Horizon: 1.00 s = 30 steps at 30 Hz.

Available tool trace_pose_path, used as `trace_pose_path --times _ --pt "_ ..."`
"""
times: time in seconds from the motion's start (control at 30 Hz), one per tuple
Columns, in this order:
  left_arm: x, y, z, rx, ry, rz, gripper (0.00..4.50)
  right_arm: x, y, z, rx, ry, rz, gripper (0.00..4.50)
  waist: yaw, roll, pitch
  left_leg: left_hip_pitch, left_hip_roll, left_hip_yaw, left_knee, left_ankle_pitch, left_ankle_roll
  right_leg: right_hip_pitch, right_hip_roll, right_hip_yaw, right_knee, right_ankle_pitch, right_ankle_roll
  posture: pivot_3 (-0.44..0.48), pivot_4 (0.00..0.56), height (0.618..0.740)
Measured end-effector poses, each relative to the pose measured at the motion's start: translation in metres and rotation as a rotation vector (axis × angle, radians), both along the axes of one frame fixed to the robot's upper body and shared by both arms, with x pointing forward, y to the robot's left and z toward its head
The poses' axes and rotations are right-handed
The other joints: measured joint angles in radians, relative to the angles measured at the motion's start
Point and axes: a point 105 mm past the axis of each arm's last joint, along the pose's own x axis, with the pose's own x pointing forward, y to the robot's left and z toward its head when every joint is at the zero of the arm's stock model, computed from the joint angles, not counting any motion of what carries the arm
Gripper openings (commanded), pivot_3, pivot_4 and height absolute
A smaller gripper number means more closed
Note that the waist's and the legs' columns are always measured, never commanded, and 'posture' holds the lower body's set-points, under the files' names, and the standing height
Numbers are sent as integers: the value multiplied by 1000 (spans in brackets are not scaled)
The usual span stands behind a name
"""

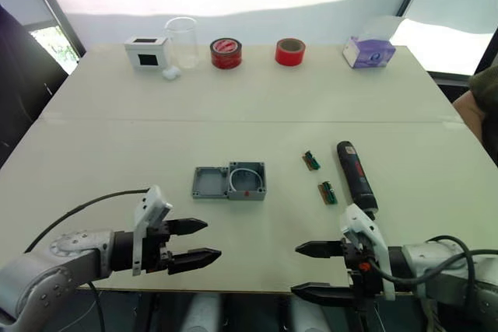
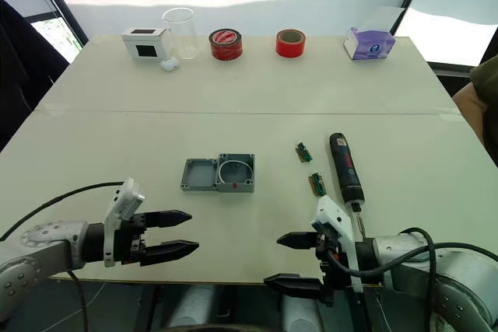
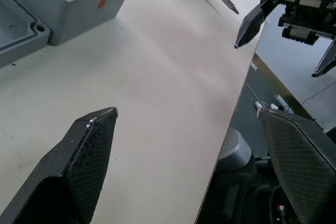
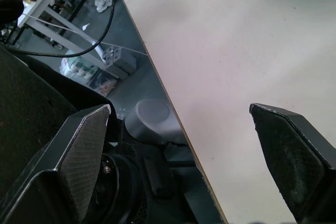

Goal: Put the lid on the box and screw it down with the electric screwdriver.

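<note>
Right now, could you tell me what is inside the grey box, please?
The box stands open, its lid lying flat beside it on the left. Inside shows a pale curved piece along the wall. The near wall hides part of the floor.

Both arms reach inward, level — left gripper [image 1: 194,240] and right gripper [image 1: 311,270] with fingers spread apart.

Lid [image 2: 199,174] beside open box [image 2: 236,172], electric screwdriver [image 2: 345,172] right, both grippers empty
</note>
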Motion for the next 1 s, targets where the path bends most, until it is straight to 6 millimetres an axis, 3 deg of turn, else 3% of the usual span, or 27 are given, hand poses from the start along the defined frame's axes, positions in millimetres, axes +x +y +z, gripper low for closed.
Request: trace_pose_path --times 0.3,0.7,0.8,0.83,0.93,1.0 --pt "2 1 -1 4 1 19 4385 3 0 0 -11 -18 1 4500 0 0 0 0 0 0 1 0 0 1 0 0 1 0 0 0 150 740" --pt "16 6 3 56 -53 51 4385 17 15 19 34 -72 -18 4500 1 0 0 1 0 0 1 0 0 1 0 0 2 0 0 0 150 740" --pt "47 13 29 101 -168 80 4385 32 19 36 83 -117 -36 4500 3 -1 0 0 0 -2 8 0 -1 0 1 -2 8 0 0 0 150 740" --pt "63 16 50 117 -234 78 4385 41 21 48 132 -138 -63 4500 3 -2 1 0 0 -2 9 0 -1 1 1 -2 9 0 0 0 150 740" --pt "83 14 86 221 -353 4 4385 57 23 65 202 -156 -127 4500 0 -3 1 0 -2 -2 9 0 0 1 4 -3 9 0 0 0 150 740" --pt "87 12 85 368 -393 -103 4385 65 23 69 189 -172 -156 4500 -2 -1 0 0 -4 -1 9 0 1 1 4 -2 9 0 1 0 150 740"
